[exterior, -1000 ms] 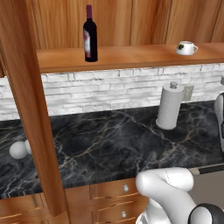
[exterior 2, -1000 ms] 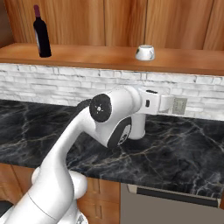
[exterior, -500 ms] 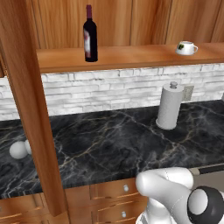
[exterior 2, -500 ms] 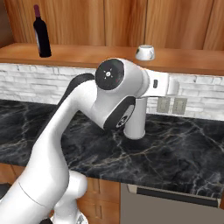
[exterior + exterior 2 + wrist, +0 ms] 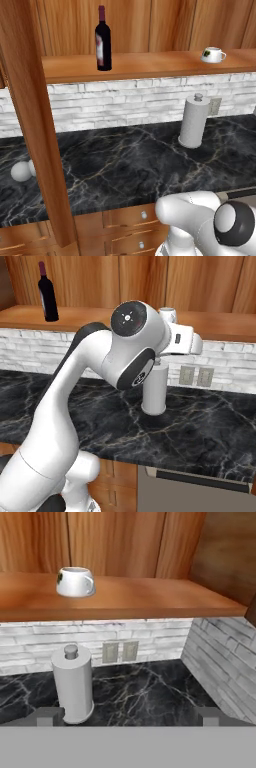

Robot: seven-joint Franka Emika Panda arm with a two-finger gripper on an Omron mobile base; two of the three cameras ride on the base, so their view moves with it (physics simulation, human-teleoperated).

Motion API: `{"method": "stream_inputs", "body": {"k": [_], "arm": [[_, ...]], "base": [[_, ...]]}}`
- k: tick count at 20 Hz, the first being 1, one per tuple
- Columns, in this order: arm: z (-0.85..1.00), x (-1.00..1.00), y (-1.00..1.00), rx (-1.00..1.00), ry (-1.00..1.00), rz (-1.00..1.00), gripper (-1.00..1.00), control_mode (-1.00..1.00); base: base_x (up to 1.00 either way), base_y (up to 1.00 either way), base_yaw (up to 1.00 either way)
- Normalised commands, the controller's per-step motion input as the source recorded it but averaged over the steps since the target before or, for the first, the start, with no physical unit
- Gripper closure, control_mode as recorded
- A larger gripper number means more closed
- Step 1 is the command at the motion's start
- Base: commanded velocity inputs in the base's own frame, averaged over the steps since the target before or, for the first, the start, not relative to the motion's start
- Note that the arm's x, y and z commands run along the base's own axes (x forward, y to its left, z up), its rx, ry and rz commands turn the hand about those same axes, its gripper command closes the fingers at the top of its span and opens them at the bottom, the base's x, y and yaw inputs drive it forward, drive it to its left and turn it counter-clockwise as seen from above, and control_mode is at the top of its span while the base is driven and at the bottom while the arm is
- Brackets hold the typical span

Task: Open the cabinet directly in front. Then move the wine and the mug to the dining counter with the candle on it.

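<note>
Gripper jaws spread wide, holding nothing, aimed at the back wall right of the paper towel roll on the black counter. Mug sits on the open cabinet shelf above the roll; wine stands upright well to its left. Small white object at far left, possibly an egg.

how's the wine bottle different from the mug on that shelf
The wine is dark glass, the mug white with dark marks. The wine stands much taller than the squat mug. The wine sits toward the shelf's left end in the left base view, the mug toward its right. The wine stands upright and the mug upside down on the open cabinet shelf, untouched.
</note>
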Motion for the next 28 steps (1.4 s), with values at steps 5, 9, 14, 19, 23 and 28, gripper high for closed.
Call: {"method": "stream_inputs", "body": {"k": [5,9,14,19,23,28], "arm": [[0.14,0.07,0.21,0.00,0.02,0.10,-1.00,-1.00],[0.00,0.44,0.26,0.00,0.00,0.14,-1.00,-1.00],[0.00,0.68,0.02,0.01,0.00,0.13,-1.00,-1.00],[0.00,0.81,0.00,0.06,0.00,0.12,-1.00,-1.00],[0.00,0.79,-0.09,0.11,0.02,0.15,-1.00,-1.00],[0.01,0.63,-0.27,0.12,0.02,0.19,-1.00,-1.00]], "base": [[0.00,0.00,0.00],[0.00,0.00,0.00],[0.00,0.00,0.00],[0.00,0.00,0.00],[0.00,0.00,0.00],[0.00,0.00,0.00]]}}
